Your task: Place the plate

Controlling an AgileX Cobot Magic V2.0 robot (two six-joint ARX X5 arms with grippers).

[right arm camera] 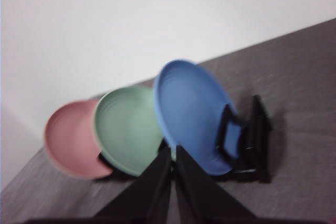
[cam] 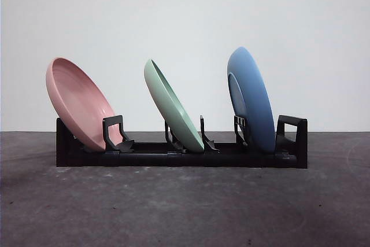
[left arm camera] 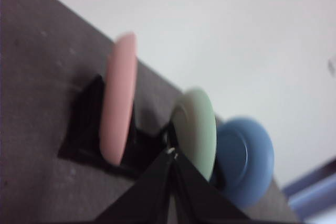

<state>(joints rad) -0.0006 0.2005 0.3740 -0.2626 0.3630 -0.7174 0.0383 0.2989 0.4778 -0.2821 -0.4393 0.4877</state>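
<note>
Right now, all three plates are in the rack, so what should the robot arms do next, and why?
Probably bring the right arm in, open its gripper and take a plate. The pink plate, green plate and blue plate each lean in the black rack. The left gripper and right gripper are shut and hold nothing, so a plate is still to be taken and placed.

Front camera low, level, side-on to the rack, wrist cameras no farther off, oblique from opposite ends (all three share the rack).
</note>
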